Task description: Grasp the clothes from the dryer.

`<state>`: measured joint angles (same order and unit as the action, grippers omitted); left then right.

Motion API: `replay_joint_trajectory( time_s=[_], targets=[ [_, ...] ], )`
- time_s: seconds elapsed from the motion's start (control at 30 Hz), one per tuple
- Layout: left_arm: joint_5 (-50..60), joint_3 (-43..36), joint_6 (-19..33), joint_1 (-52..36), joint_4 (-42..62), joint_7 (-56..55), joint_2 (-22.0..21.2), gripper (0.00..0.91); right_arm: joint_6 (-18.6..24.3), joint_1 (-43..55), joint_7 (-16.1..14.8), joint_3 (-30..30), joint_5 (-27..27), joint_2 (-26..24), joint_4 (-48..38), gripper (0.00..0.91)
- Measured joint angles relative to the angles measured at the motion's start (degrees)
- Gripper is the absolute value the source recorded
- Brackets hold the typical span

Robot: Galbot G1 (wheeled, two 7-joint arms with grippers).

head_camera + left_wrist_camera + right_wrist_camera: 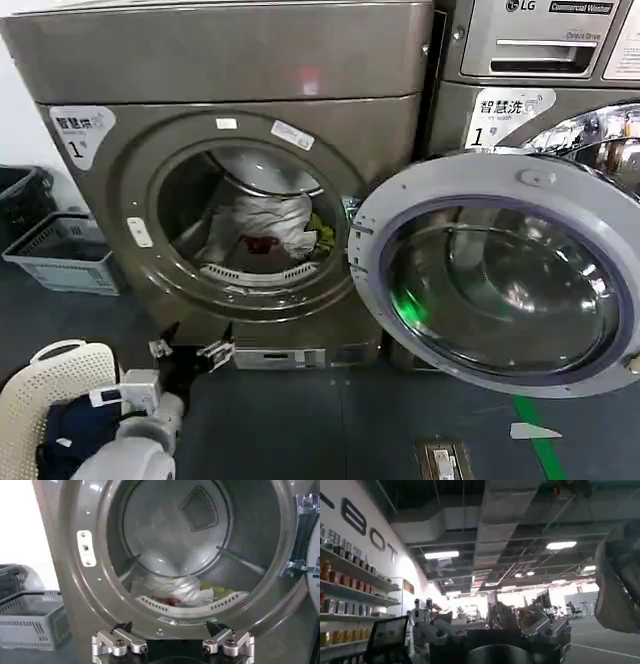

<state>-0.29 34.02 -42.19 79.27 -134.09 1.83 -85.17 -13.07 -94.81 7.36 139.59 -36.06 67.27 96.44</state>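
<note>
Your left hand (191, 351) hangs low before the dryer (230, 170), fingers spread wide and holding nothing, just below the porthole rim. The clothes (175, 591) lie heaped at the bottom of the drum, white with a red patch and yellow-green piece. The glass door (505, 270) stands swung open. Your right hand (492, 632) points away into the room, spread wide.

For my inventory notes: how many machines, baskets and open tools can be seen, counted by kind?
Machines: 2, the dryer and the machine with the silver panel
Baskets: 3, grey, black, white
Open tools: 2, left tool, right tool
Total: 7
</note>
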Motion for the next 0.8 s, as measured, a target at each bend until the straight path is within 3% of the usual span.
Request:
replay_joint_trajectory(
  time_s=[0.8],
  targets=[
    [0.0, 0.0, 0.0, -0.1, 0.6, 0.5, -0.2, 0.907, 0.2, 0.4, -0.2, -0.4, 0.1, 0.0, -0.1, 0.907]
  ],
)
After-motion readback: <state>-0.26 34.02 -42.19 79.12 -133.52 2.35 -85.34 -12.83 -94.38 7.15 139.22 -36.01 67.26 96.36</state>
